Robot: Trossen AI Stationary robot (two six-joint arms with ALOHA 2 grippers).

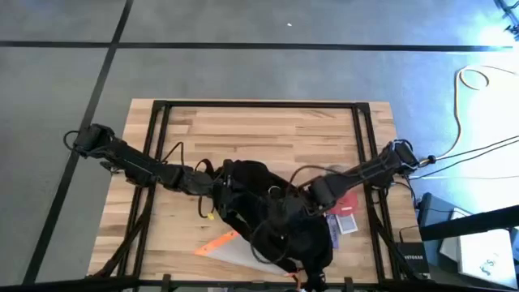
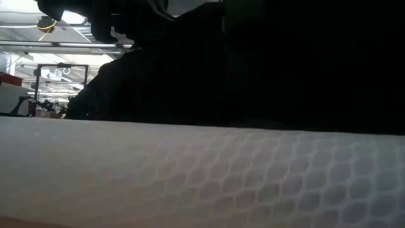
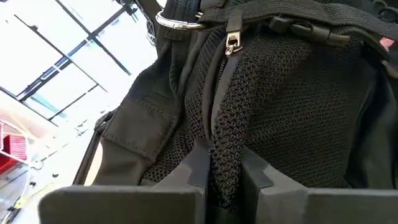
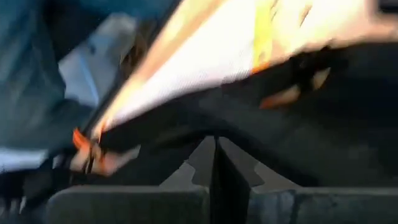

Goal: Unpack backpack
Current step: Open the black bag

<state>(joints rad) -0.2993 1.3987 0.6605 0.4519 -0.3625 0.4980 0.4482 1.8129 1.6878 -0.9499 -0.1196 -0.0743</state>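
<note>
Backpack (image 1: 276, 215) lies slumped at table's near centre, both your arms on it. Left gripper (image 3: 224, 177) at its left side, fingers (image 3: 186, 174) clenched on mesh fabric below zipper pull (image 3: 233, 43). Right gripper (image 4: 214, 168) at bag's right side, fingers pressed together, pinching thin dark edge. Translucent pouch (image 1: 235, 253) beside bag, front left.

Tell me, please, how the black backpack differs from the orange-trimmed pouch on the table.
The backpack is black, bulky and crumpled; the pouch is pale, translucent and flat. The backpack is far larger than the pouch. The left gripper pinches the backpack's mesh, not the pouch. Both rest on the table.
</note>
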